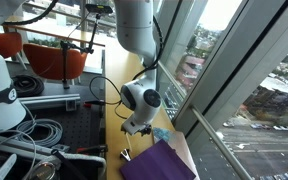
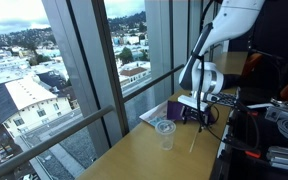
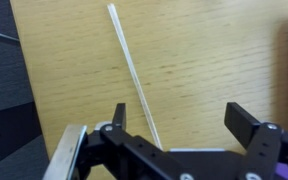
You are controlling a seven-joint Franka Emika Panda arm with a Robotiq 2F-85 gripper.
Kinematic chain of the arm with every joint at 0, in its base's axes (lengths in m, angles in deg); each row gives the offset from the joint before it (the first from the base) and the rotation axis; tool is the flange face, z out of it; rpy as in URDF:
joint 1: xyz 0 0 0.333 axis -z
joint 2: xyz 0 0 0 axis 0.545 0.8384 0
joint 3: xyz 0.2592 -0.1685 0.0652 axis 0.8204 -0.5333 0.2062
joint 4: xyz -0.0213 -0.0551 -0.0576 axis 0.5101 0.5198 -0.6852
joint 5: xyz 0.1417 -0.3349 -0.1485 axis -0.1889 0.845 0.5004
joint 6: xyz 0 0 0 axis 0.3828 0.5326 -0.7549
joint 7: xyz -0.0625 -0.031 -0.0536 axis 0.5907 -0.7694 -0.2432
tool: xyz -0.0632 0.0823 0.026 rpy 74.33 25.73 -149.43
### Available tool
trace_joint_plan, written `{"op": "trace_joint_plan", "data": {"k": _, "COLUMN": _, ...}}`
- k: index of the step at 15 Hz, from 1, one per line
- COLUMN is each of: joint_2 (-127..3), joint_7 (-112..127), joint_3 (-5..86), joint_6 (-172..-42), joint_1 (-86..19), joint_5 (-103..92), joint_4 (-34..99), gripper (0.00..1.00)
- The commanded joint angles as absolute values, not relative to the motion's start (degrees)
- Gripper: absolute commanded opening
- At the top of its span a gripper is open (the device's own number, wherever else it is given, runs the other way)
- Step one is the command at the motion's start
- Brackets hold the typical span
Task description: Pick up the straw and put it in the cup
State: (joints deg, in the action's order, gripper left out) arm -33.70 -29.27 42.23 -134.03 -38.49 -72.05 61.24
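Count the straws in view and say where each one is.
1. The straw lies flat on the wooden table, slanting out from under the open claw. None shows in the clear cup. More could be hidden behind the arm.

Straw (image 3: 134,75) on table (image 3: 214,60), near cup (image 2: 165,133)
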Motion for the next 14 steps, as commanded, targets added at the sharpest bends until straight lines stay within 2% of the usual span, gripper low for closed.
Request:
{"op": "trace_joint_plan", "data": {"k": 1, "joint_2": -29.73, "joint_7": -33.28, "joint_3": 40.6, "joint_6": -132.57, "joint_1": -39.54, "joint_5": -68.67, "joint_4": 57.61, "gripper": 1.0}}
{"op": "trace_joint_plan", "data": {"k": 6, "joint_2": -27.47, "joint_7": -33.45, "joint_3": 41.58, "joint_6": -133.67, "joint_1": -40.16, "joint_5": -68.62, "joint_4": 56.88, "gripper": 1.0}}
{"op": "trace_joint_plan", "data": {"k": 7, "joint_2": -27.56, "joint_7": -33.34, "joint_3": 41.81, "joint_6": -134.07, "joint_1": -40.53, "joint_5": -68.87, "joint_4": 56.96, "gripper": 0.75}}
{"op": "trace_joint_plan", "data": {"k": 8, "joint_2": -27.73, "joint_7": -33.03, "joint_3": 42.06, "joint_6": -134.44, "joint_1": -40.77, "joint_5": -69.1, "joint_4": 57.07, "gripper": 0.74}}
{"op": "trace_joint_plan", "data": {"k": 14, "joint_2": -28.35, "joint_7": -32.92, "joint_3": 42.11, "joint_6": -135.07, "joint_1": -41.96, "joint_5": -68.94, "joint_4": 57.13, "gripper": 0.28}}
